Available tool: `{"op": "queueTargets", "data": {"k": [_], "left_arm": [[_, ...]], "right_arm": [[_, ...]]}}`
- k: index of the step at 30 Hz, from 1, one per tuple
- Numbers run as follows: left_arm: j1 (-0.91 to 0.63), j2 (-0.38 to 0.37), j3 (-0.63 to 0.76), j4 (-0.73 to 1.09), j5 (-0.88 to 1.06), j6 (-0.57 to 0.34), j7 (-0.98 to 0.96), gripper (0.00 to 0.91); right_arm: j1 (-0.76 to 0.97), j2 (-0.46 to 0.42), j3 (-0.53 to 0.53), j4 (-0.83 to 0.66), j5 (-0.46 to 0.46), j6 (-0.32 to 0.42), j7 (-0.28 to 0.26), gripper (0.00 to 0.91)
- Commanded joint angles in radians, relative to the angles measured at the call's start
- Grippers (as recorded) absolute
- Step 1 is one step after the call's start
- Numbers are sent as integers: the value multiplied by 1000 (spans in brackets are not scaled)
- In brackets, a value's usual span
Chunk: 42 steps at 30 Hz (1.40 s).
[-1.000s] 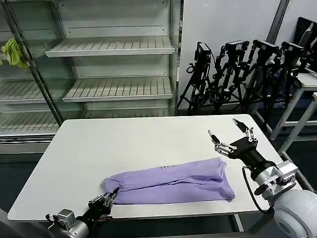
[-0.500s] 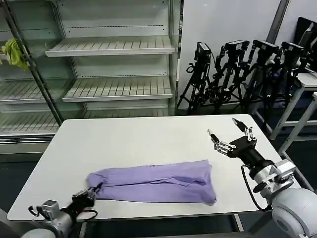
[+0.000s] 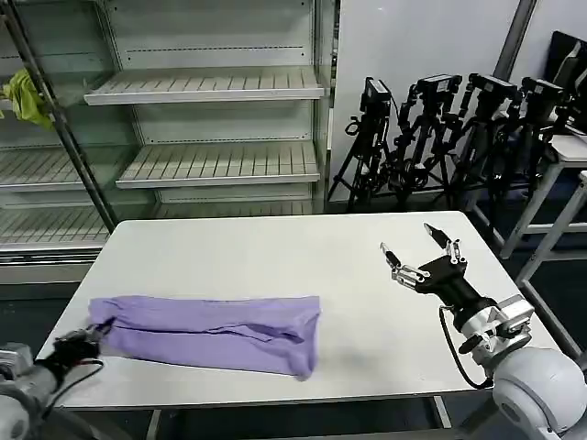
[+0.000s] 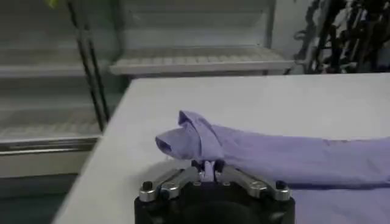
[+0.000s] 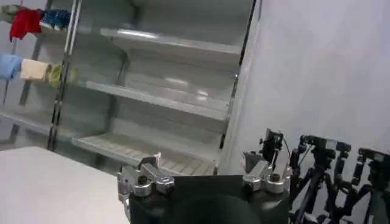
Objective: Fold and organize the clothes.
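The clothes are one lavender T-shirt [image 3: 211, 330], folded into a long band lying along the front left of the white table [image 3: 275, 247]. My left gripper [image 3: 87, 337] is at the table's front left corner, shut on the band's left end. In the left wrist view that gripper [image 4: 207, 165] pinches the bunched end of the T-shirt [image 4: 274, 159], which lifts slightly off the table. My right gripper [image 3: 410, 243] hovers open above the table's right side, well clear of the shirt; in the right wrist view it [image 5: 201, 161] holds nothing.
Metal shelves [image 3: 211, 87] stand behind the table, with a yellow-green cloth [image 3: 26, 96] hanging at their left. Black tripods [image 3: 440, 128] cluster at the back right. Another white table [image 3: 569, 151] stands at the far right.
My left gripper has dragged the T-shirt leftward along the table's front, from centre-right to the left side. The right gripper has shifted only slightly.
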Motion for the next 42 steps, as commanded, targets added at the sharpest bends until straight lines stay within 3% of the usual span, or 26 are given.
{"op": "queueTargets", "data": {"k": [1,7,15,28,42], "left_arm": [[19,136,-156,13,-77,32,-23,121],[39,111,-147,-153,-245,47,-63,121],[-7,-2,61,-327,-290,47,-62,121],[-106,-145,408,-313,-103,44,-30,121],[-217,-210,542,-214,-42,42,-14,121]], "right_arm": [[6,6,-23,-11,-4,1,-1,907],[8,5,-18,-17,-2,3,-1,907],[12,-22,-18,-26,-3,-2,5,907],[-40,-10,21,-26,-24,-11,15,907],[-73,-2,50,-22,-32,-20,23,907]]}}
